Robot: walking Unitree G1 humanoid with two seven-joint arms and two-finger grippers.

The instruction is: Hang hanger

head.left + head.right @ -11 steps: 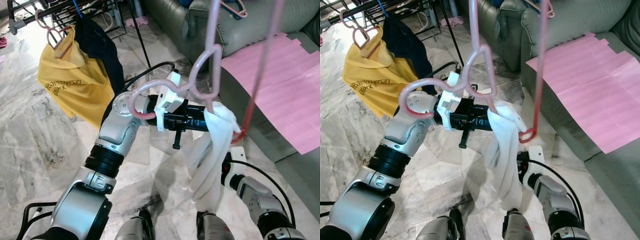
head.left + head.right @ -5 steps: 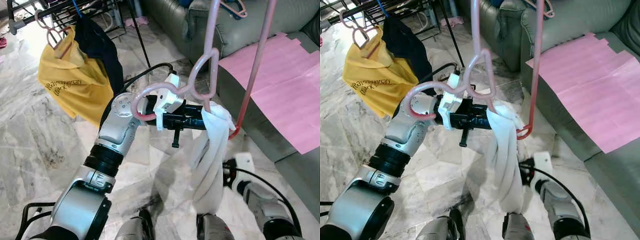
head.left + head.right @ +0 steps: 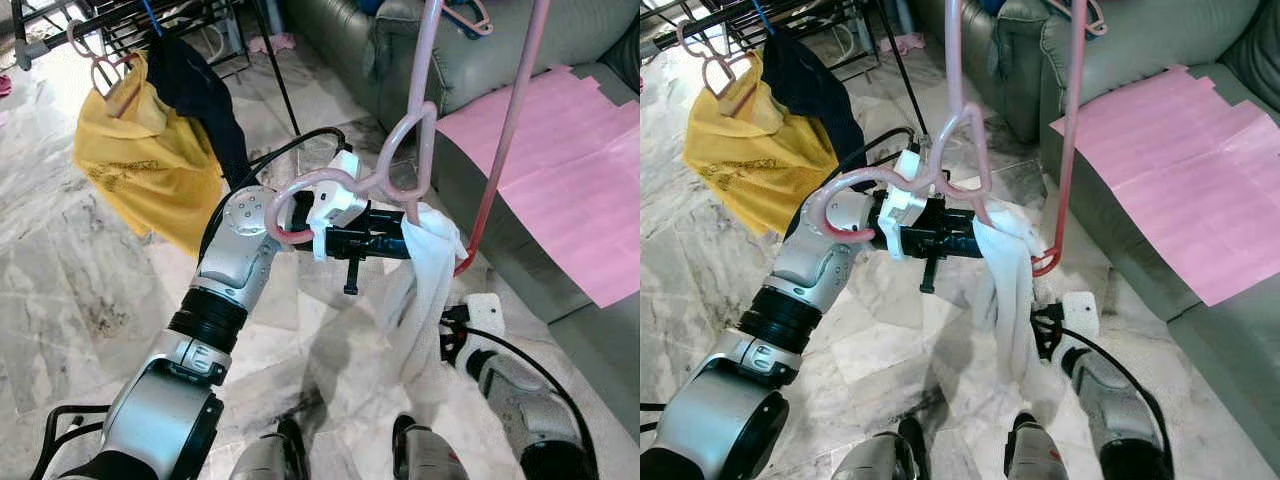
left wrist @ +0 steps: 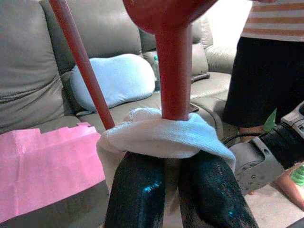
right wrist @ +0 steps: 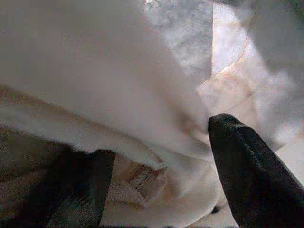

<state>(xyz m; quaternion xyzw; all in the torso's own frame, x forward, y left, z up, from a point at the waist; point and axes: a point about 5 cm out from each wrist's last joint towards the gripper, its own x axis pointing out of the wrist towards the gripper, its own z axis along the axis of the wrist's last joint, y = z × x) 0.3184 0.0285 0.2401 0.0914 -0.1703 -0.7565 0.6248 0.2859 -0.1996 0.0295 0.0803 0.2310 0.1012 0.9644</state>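
Observation:
A pink hanger (image 3: 412, 140) hangs slanted in front of me, its hook (image 3: 285, 205) curling back over my left forearm. A white cloth (image 3: 432, 285) is draped over its lower bar and hangs down. My left gripper (image 3: 400, 243) reaches across from the left and is shut on the cloth-wrapped bar; in the left wrist view the fingertips (image 4: 137, 190) press together under the cloth (image 4: 156, 130) and the hanger's stem (image 4: 173, 71). Lower down, my right gripper (image 3: 447, 328) sits at the cloth's hanging end, its fingers (image 5: 249, 180) apart with cloth (image 5: 118, 85) between them.
A black drying rack (image 3: 110, 20) at the back left carries a yellow shirt (image 3: 150, 165) and a dark garment (image 3: 205, 95). A grey sofa (image 3: 395, 50) with a pink sheet (image 3: 570, 170) is on the right. A person (image 4: 266, 71) stands by the sofa. Marble floor (image 3: 60, 290) lies below.
My right gripper has shifted a little sideways by the cloth's hanging end, and the cloth now hangs shorter. The left gripper keeps its hold. The yellow shirt has swung a little.

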